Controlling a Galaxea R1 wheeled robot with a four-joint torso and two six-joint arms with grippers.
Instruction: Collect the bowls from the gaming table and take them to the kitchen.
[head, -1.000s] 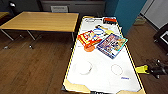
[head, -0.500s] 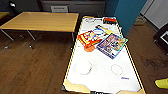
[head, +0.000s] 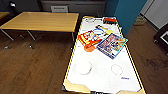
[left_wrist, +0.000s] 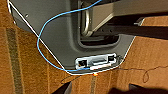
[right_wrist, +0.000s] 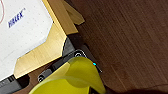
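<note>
Nearest to me, on the near half of the gaming worktop (head: 130, 82), sits the white bowl (head: 83, 67), low and pale against the glossy top; it looks light and rigid, probably smooth-walled and slippery, so I judge the rim the best place to pinch it, one finger inside and one outside. Farther along, the orange bowl (head: 89, 48) lies partly under the red game box (head: 88, 38), just beside the blue game box (head: 112, 45), and I would need to approach it from its exposed near edge. Beyond, a plain wooden table (head: 42, 21) stands to the left. My right wrist view adds the worktop's tan corner (right_wrist: 41, 51), a blue logo (right_wrist: 16, 18) and the dark floor (right_wrist: 130, 35); my left wrist view adds a blue cable (left_wrist: 43, 27). I cannot tell whether either end effector is apart or together.
</note>
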